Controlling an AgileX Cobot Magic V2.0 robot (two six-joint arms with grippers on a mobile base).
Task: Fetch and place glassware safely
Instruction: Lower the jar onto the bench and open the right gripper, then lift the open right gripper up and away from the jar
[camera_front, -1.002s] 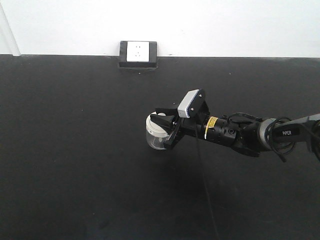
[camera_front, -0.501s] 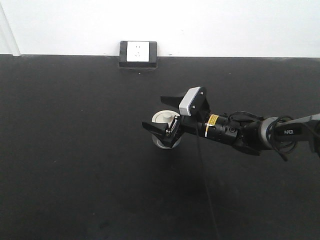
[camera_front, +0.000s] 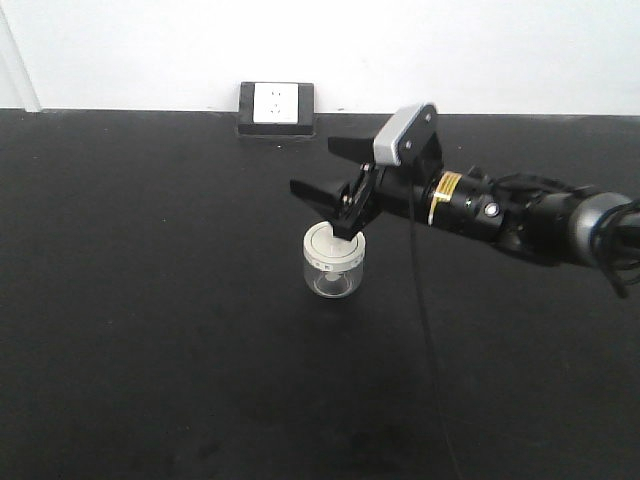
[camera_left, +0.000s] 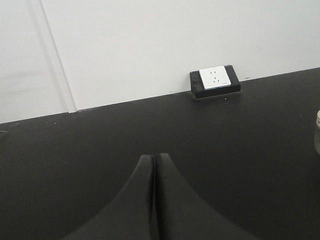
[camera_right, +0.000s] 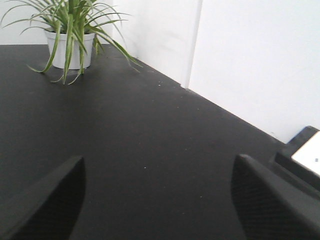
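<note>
Upright, glass jar (camera_front: 334, 271) on the black table (camera_front: 150, 300), cream lid (camera_front: 335, 246) and knob facing up, right gripper (camera_front: 320, 170) spread wide just above it, empty, left gripper (camera_left: 155, 170) pressed closed.

Jar (camera_front: 334, 269) stood on table (camera_front: 150, 300); right gripper (camera_front: 325, 180) above and just behind it; socket (camera_front: 277, 106) at table's back edge.

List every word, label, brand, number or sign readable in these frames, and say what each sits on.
No text can be read.
Yellow band on the right arm, behind the open right tool: any print too small to read.
Markings on the jar lid rim: too small to read.
Wall socket: only slots show, no lettering.
Left tool, shut: bare black.
</note>
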